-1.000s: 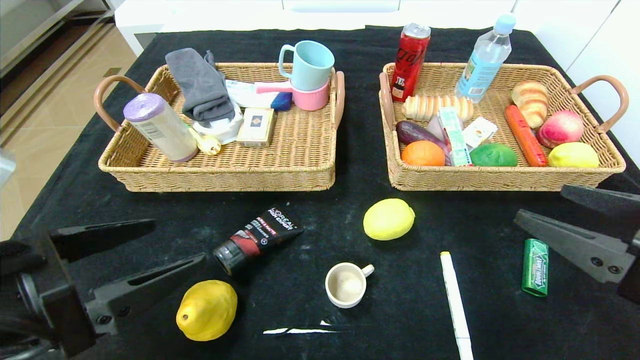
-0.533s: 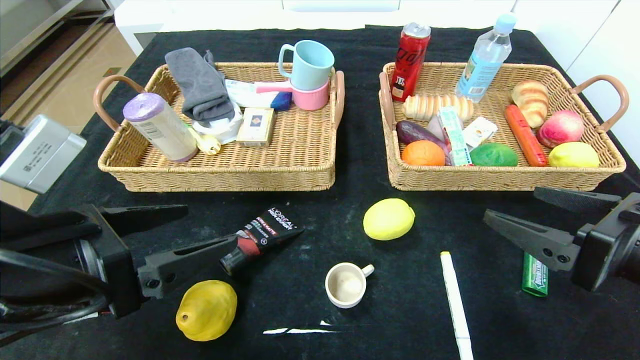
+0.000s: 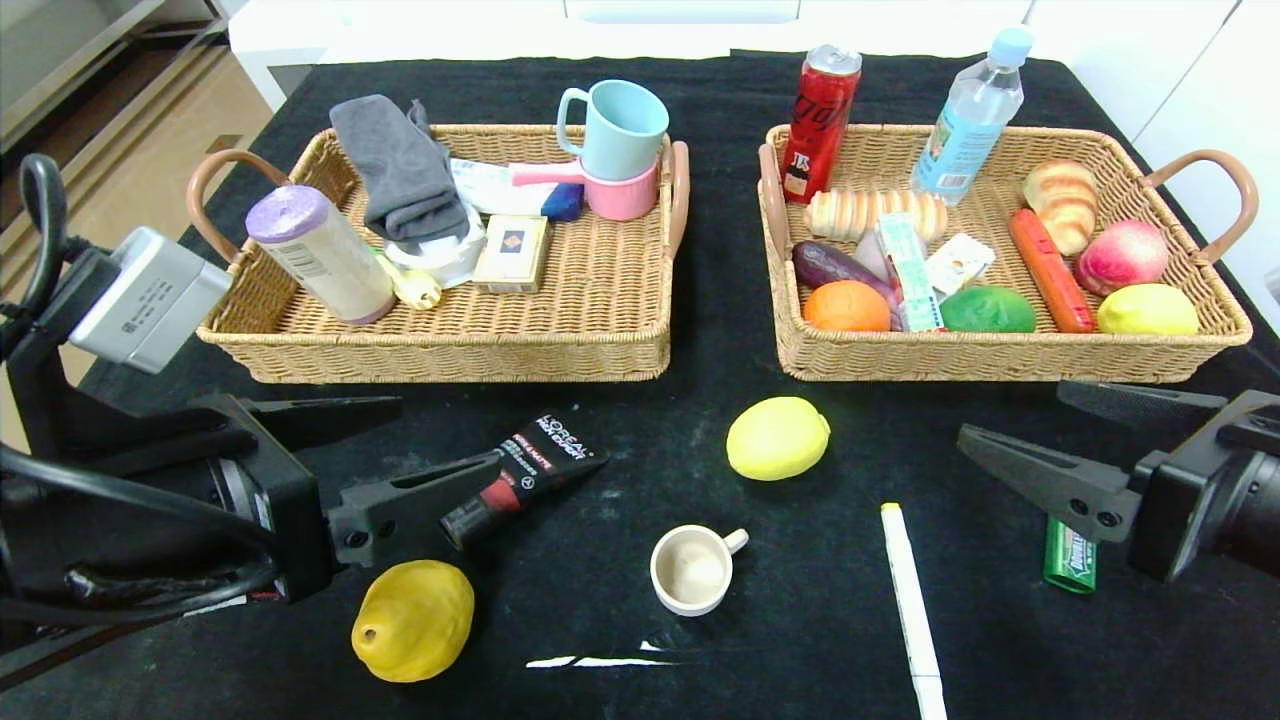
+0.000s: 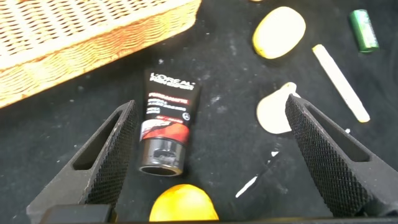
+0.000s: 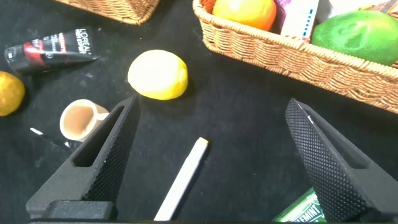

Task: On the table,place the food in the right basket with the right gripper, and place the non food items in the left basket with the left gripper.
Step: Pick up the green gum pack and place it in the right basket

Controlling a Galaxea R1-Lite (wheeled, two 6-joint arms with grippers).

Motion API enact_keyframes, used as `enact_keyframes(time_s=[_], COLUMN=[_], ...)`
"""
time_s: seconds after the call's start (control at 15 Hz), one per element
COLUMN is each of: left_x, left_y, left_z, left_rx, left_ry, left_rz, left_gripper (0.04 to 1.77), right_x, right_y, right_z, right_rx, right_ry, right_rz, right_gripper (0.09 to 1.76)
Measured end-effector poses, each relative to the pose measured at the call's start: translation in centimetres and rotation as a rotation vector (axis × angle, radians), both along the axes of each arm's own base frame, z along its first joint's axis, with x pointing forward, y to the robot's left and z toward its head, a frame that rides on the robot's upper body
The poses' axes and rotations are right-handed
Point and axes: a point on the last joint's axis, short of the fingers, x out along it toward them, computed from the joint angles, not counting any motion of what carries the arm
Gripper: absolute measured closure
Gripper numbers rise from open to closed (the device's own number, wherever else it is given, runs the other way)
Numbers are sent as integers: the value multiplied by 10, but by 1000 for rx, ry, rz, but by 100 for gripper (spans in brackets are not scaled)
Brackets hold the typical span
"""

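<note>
Both tools are hanging spread wide: the left tool (image 3: 385, 445) at lower left over the cosmetic tube (image 3: 522, 468), the right tool (image 3: 1075, 435) at lower right. Risk: left fingers (image 4: 109, 155) nudging the neighbouring bumpy fruit (image 3: 413, 620), rolling it across the surface (image 3: 700, 420).

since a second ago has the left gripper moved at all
Yes. The left gripper has advanced rightward toward the black and red cosmetic tube, which has not shifted; its open fingers are still well above the tube.
</note>
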Motion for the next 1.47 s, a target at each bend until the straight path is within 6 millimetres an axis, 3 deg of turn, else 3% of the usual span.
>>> enact_keyframes(time_s=[0.27,0.4,0.67,0.8,1.47], left_x=[-2,-3,-6,-7,-12], left_y=[1,1,2,2,5], left_z=[-1,0,-2,-1,0], left_rx=[4,6,21,18,16], left_ry=[-3,-1,29,24,12], left_rz=[-6,-5,-9,-7,3], left_gripper=[9,9,9,9,9], right_x=[3,2,-7,-5,37], right_y=[-4,-7,-17,-23,-23], right_z=[0,-1,15,20,-11], right_rx=[-29,-82,-7,20,83], right_ry=[21,131,413,466,696], right_rz=[-117,-215,-354,-414,-616], right_gripper=[14,14,14,14,14])
